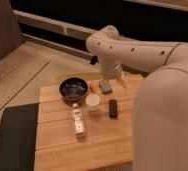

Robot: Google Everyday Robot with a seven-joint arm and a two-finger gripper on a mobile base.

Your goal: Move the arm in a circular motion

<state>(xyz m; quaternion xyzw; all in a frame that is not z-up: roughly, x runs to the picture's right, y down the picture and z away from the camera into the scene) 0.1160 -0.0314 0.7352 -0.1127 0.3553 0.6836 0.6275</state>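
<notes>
The gripper (108, 80), grip state indeterminable, hung from the arm (137, 50) well above the table (57, 145), holding nothing visible, since circling needs clearance.

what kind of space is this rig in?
Probably an indoor lab or office test area: speckled hard floor, dark mat, wooden table. The arm reaches over the table; its gripper hangs near the far edge.
</notes>
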